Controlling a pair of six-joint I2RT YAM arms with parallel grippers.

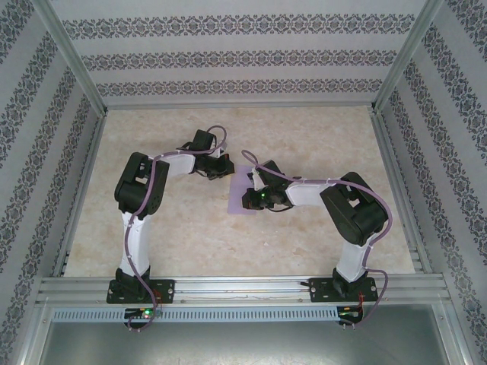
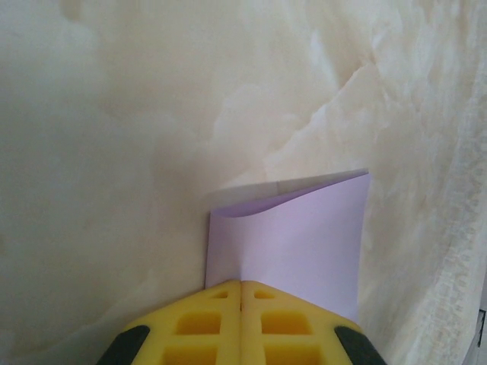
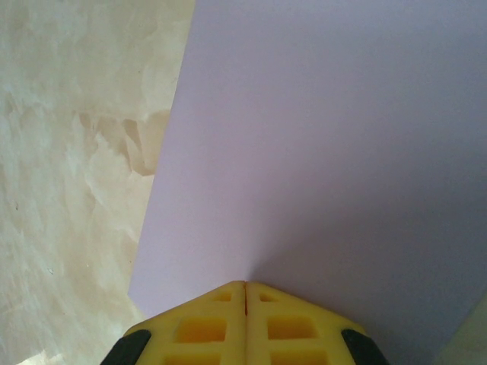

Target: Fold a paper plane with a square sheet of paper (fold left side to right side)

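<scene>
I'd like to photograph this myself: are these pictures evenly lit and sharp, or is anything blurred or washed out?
Top view: even soft light, sharp, hardly any shadow. Left wrist view: the table looks pale and soft, the purple paper crisper. Right wrist view: the paper is flat and glare-free, the table at left blurry.

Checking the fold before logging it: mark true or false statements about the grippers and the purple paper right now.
1. The left gripper and right gripper are both shut. True.
2. The square sheet of paper is green. False: it is lavender.
3. The sheet lies on the table between the two arms. True.
4. The sheet is already a pointed dart. False: it is a broad sheet, one edge curling up.
</scene>
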